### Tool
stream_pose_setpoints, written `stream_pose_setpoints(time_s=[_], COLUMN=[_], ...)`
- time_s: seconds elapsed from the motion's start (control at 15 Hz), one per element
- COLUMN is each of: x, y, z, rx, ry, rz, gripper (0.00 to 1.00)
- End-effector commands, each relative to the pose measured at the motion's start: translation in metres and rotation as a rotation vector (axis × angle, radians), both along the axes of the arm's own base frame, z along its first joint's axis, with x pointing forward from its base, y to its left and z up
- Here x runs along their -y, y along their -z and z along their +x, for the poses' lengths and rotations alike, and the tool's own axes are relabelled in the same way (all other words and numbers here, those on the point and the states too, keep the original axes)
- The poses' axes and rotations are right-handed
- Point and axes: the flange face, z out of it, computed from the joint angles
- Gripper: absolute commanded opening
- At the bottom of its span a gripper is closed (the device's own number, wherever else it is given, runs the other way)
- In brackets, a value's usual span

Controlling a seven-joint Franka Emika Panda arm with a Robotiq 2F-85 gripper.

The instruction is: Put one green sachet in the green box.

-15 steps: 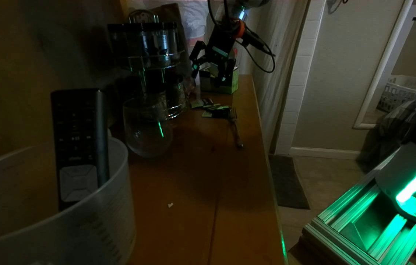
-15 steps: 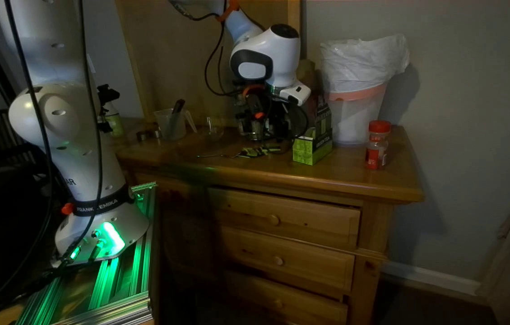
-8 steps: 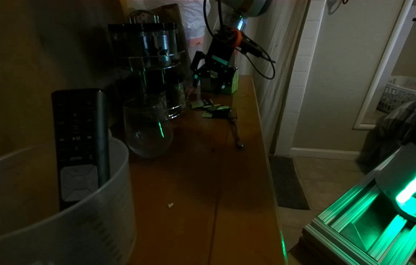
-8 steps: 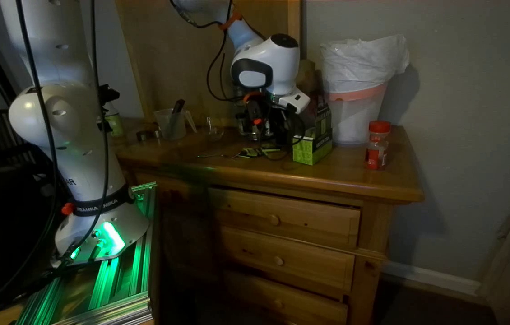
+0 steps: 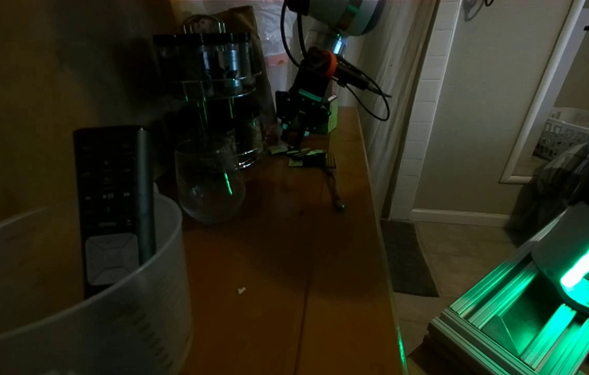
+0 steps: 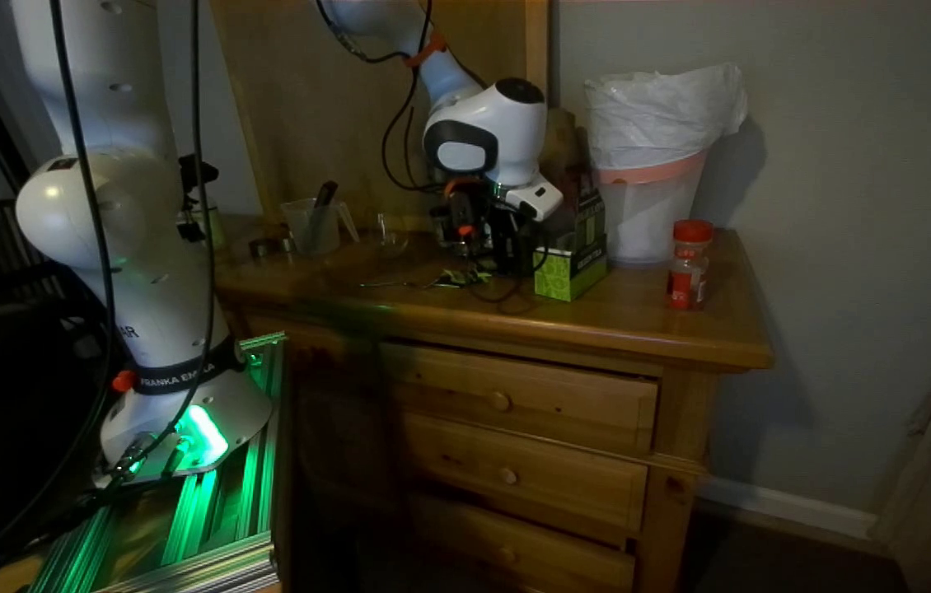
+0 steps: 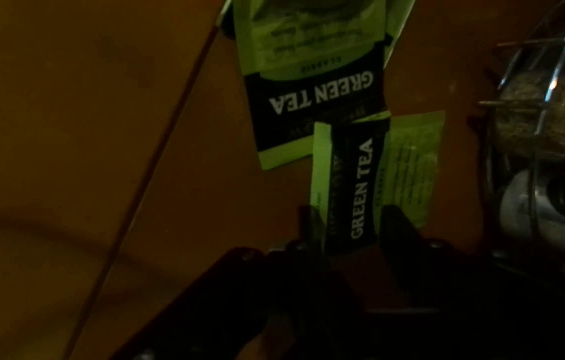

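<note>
Several green sachets lie on the wooden dresser top. In the wrist view one green sachet [image 7: 355, 180], lettered GREEN TEA, lies between and below the fingertips of my gripper [image 7: 348, 220]. Another sachet [image 7: 312, 95] lies beyond it, its edge touching or overlapped. The two fingers stand part-way apart, with a gap and the sachet visible between them; no grip shows. In an exterior view the gripper [image 5: 294, 136] points down just above the sachets [image 5: 307, 158]. The green box [image 6: 570, 272], with its top flap raised, stands near the gripper; in an exterior view the arm partly covers the box [image 5: 332, 119].
A fork [image 5: 335, 187] lies beside the sachets. A wire rack of jars [image 7: 537, 120] stands close to the gripper's side. Also on the dresser are a stemless glass [image 5: 210, 182], a measuring jug [image 6: 315, 226], a red-capped bottle [image 6: 688, 263] and a lined bin [image 6: 648, 214].
My gripper has come down toward the sachets, and its fingers have drawn closer together. Box and sachets appear unmoved.
</note>
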Motion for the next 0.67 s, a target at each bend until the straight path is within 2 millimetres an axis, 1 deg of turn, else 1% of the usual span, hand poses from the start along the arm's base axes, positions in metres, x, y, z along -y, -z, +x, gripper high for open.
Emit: stream_pose_setpoints(time_s=[0.0,0.07,0.2,0.27,0.47,0.6], x=[-0.003,-0.004,-0.004,-0.004,-0.005,-0.005], y=[0.004,0.004,0.005,0.005,0.003,-0.005], z=[0.005,0.005,0.005,0.005,0.004,0.0], rx=[-0.015,-0.022,-0.031,-0.036,-0.043,-0.035], ry=[0.052,0.06,0.071,0.075,0.07,0.05], rz=[-0.014,-0.019,-0.034,-0.038,-0.059,-0.076], gripper=[0.28,0.06,0.05,0.0,0.0,0.0])
